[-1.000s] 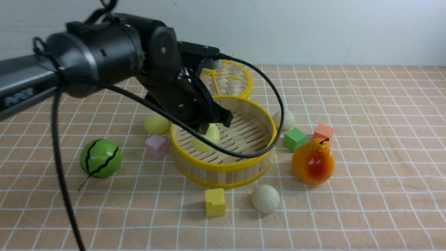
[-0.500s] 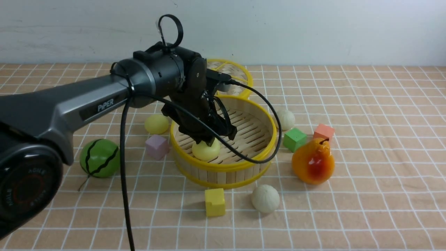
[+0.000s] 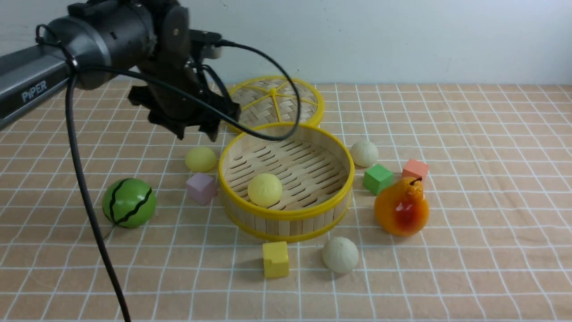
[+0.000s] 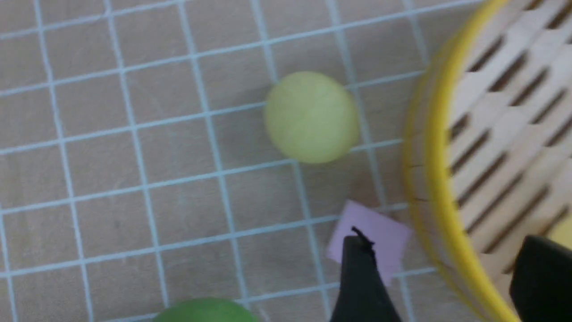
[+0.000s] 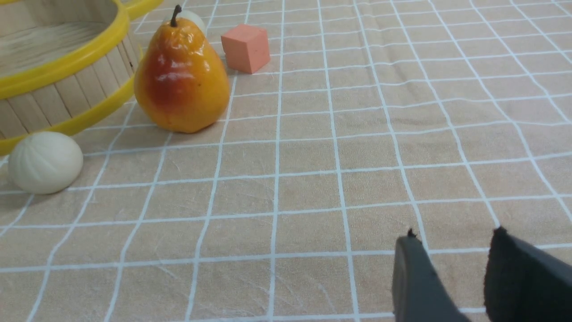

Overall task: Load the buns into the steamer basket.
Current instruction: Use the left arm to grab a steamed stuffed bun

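The worktop (image 3: 491,223) is covered by a soft peach cloth ruled with a white grid. Far left sits a glossy green melon ball (image 3: 129,202) with dark stripes. Above and behind it, the left claw (image 3: 196,133) hangs from its black arm, clear of the cloth. Its jaws are spread and hold nothing. Below it a smooth, pale yellow bun (image 3: 201,159) rests on the cloth just beside the basket's outer wall. A matte lilac cube (image 3: 201,188) lies in front of that bun, close to the same wall.

The basket (image 3: 286,213) is round and shallow, with upright bamboo slats, a slatted floor and bright yellow rims. A second yellow bun (image 3: 265,189) lies on its floor, near the front left wall. Behind the basket a flat woven lid (image 3: 275,100) with yellow spokes lies on the cloth.

In front of the basket are a yellow cube (image 3: 275,259) and a faintly pleated, off-white bun (image 3: 340,255). A far pleated bun (image 3: 364,153) sits by the basket's right rear wall. Further right are a green cube (image 3: 378,179), a salmon cube (image 3: 415,169) and a shiny orange-red pear (image 3: 401,206).

The right claw (image 5: 453,232) shows only in its wrist view. Its dark jaws are parted over bare cloth and grasp nothing.
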{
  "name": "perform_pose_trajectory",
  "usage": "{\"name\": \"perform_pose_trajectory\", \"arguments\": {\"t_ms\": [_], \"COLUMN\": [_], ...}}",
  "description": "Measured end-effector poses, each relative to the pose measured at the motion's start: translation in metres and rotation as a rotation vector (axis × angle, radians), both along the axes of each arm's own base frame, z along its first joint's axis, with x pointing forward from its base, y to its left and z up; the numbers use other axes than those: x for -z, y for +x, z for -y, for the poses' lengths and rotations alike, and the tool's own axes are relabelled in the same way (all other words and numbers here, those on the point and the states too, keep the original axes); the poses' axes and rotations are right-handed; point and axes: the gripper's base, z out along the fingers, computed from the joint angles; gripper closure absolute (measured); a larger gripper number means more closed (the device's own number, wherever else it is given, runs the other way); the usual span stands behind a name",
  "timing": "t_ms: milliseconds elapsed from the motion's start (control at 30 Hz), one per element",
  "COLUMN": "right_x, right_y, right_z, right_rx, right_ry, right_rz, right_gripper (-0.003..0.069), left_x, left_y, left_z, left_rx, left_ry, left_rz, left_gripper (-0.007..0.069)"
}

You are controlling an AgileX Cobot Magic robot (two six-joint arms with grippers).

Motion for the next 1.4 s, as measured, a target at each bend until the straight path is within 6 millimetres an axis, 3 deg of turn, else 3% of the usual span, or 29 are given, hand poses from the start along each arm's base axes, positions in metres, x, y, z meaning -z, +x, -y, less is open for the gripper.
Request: {"name": "perform_pose_trajectory", "arguments": {"t_ms": [233,633,1000,1267,1400], "right_x": [0.0,0.0,0.0,0.0,0.0], "right_y": [0.0,0.0,0.0,0.0,0.0], "right_z": [0.0,0.0,0.0,0.0,0.0], "right_rx": [0.0,0.0,0.0,0.0,0.0], "right_ry": [0.0,0.0,-0.001,-0.001,-0.001], "right_rz": [0.0,0.0,0.0,0.0,0.0], "right_gripper": [0.042,0.042,0.042,0.042,0.042], "left_x": [0.037,0.054,0.076,0.083,0.085], "left_y": [0.026,0.043,0.049,0.054,0.055], "left_z": [-0.02,-0.021,-0.02,-0.021,-0.021], "left_rx": [-0.006,0.031,0.026,0.039,0.042], "left_ry": [-0.062,-0.057,-0.063,-0.032,-0.028], "left_rz": [0.007,0.117,0.096,0.124,0.135], "left_gripper": [0.0292,0.0293,0.03,0.0404,0.042]}}
